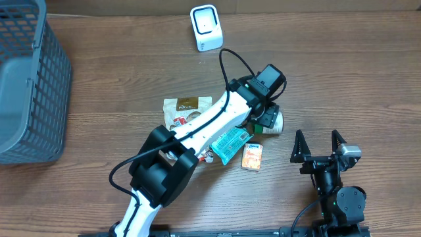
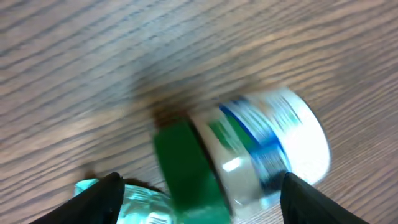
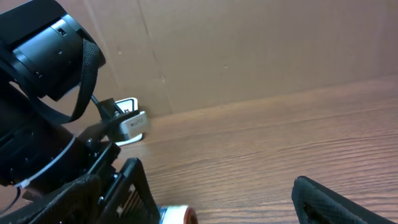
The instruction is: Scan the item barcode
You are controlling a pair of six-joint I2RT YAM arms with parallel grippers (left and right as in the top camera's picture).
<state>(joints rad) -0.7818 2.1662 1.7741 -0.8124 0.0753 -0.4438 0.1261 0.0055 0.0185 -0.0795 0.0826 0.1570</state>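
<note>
A jar (image 2: 261, 149) with a green lid (image 2: 186, 174) and a white body with a blue and green label lies on its side on the wooden table. In the overhead view the jar (image 1: 273, 122) is partly hidden under my left gripper (image 1: 265, 113). The left gripper (image 2: 202, 205) is open, its fingers (image 2: 93, 199) straddling the jar's lid end without closing on it. The white barcode scanner (image 1: 206, 27) stands at the far edge of the table. My right gripper (image 1: 319, 146) stands open and empty to the jar's right, and the right wrist view shows this gripper (image 3: 230, 199) over bare wood.
A brown pouch (image 1: 187, 108), a teal packet (image 1: 230, 141) and a small orange box (image 1: 252, 157) lie beside the jar, with the teal packet (image 2: 140, 202) under my left finger. A grey mesh basket (image 1: 52, 79) stands at the far left.
</note>
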